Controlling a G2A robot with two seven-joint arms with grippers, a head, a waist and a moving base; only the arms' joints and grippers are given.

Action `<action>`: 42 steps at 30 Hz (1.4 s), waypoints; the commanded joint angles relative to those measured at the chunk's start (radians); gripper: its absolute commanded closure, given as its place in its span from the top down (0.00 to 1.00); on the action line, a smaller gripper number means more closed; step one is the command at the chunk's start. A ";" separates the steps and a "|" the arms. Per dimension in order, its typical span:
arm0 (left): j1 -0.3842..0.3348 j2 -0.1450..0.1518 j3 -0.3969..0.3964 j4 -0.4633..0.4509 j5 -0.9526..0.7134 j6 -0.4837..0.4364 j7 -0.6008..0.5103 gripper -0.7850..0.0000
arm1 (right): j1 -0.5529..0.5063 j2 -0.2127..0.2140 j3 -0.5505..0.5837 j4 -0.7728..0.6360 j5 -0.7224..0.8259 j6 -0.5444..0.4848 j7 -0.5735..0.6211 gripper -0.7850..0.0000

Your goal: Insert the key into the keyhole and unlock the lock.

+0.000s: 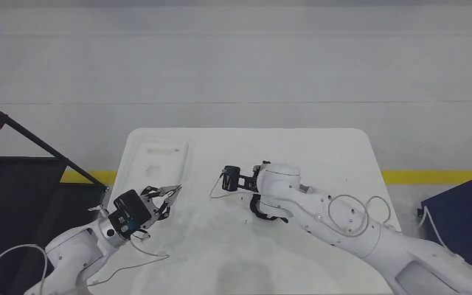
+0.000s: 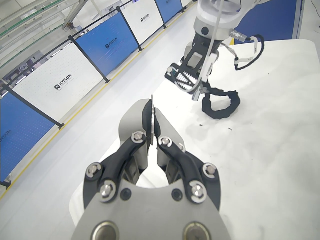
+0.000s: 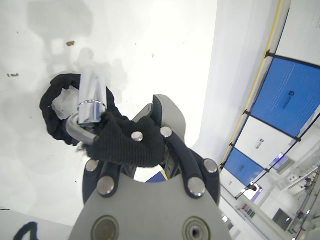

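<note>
My left gripper (image 2: 151,116) hangs over the table's front left (image 1: 171,195) and is shut on a thin flat metal key (image 2: 152,111), whose blade sticks out edge-on past the fingertips. My right gripper (image 3: 140,123) is near the table's middle, shut on the black fabric sleeve of a chain lock (image 3: 130,138). The lock's chrome cylinder (image 3: 90,98) and bent steel shackle (image 3: 75,129) jut out beyond the fingers. The rest of the sleeved chain hangs as a black loop (image 2: 221,106) above the table (image 1: 258,214). The key tip is well short of the right gripper (image 2: 196,89).
The white table (image 1: 332,158) carries a flat white tray (image 1: 156,158) at its back left. A thin cable (image 1: 215,192) loops beside the right wrist. Small dark specks (image 2: 200,125) dot the tabletop between the arms.
</note>
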 commanded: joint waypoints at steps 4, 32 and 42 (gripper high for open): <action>0.021 -0.001 -0.037 0.013 -0.035 -0.007 0.010 0.00 | 0.080 -0.112 -0.093 0.241 0.056 -0.010 0.016 0.00; 0.054 -0.012 -0.108 0.029 -0.130 -0.057 0.028 0.00 | 0.136 -0.226 -0.183 0.361 -0.137 -0.158 -0.041 1.00; 0.054 -0.012 -0.108 0.029 -0.130 -0.057 0.028 0.00 | 0.136 -0.226 -0.183 0.361 -0.137 -0.158 -0.041 1.00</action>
